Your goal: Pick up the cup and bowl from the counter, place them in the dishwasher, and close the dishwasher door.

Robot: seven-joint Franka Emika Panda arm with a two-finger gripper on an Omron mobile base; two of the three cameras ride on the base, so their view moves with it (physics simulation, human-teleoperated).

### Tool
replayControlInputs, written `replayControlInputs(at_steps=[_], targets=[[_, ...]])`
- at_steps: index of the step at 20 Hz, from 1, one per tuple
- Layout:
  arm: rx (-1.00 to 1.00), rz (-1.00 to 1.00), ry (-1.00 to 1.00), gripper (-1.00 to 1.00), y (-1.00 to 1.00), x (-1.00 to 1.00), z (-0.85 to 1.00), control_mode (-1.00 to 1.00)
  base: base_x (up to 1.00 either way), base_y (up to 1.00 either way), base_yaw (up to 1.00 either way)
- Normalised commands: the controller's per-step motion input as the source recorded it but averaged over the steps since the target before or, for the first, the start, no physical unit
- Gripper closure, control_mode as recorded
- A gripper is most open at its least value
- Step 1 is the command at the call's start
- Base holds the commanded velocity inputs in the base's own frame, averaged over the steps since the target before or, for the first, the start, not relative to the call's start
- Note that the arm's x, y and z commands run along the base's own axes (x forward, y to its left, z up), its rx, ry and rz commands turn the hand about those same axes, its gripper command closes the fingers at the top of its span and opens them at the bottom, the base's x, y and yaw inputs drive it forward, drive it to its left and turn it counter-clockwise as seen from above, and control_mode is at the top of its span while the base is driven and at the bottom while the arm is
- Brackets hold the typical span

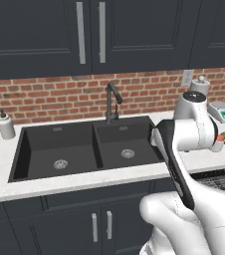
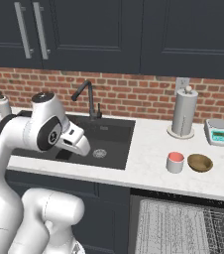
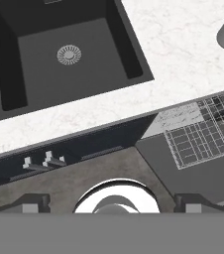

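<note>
A: What is seen at the left end of the counter (image 2: 148,144)?

B: A small white soap bottle (image 1: 6,125) is stood by the brick wall, just left of the black double sink (image 1: 84,147). A dark faucet (image 1: 111,102) is mounted behind the sink's middle.

A: And the gripper (image 3: 112,202)?

B: It is held above the counter's front edge, near the sink's right basin. In the hand view its finger tips (image 3: 32,202) are seen far apart at the bottom corners, so the jaws are spread wide, and nothing is held between them.

A: Where are the task's things placed?

B: Further right, the cup (image 2: 175,162) is stood upright on the counter, its salmon-red inside shown. The bowl (image 2: 199,162) is set just beside it on the right; whether they touch cannot be told. Both are well apart from the gripper.

A: What is found behind them?

B: A tall grey cylinder (image 2: 184,112) is stood by the wall, and a small kitchen scale (image 2: 218,132) is laid to its right.

A: And the dishwasher (image 2: 183,225)?

B: It is seen open below the cup and bowl, with the grey wire rack (image 2: 218,228) drawn out. The dishwasher door (image 3: 203,171) is let down under the rack.
</note>
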Motion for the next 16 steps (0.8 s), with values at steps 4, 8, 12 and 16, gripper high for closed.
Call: replayControlInputs(at_steps=[4, 8, 12, 16], targets=[[0.00, 0.00, 0.00, -1.00, 0.00, -0.06, -0.10, -1.00, 0.00, 0.00, 0.00], [0.00, 0.00, -0.01, -1.00, 0.00, -0.05, -0.06, -1.00, 0.00, 0.00, 0.00], [0.00, 0.00, -0.02, -1.00, 0.00, -0.03, -0.05, -1.00, 0.00, 0.00, 0.00], [0.00, 0.02, -0.02, -1.00, 0.00, 0.00, -0.05, -1.00, 0.00, 0.00, 0.00]])
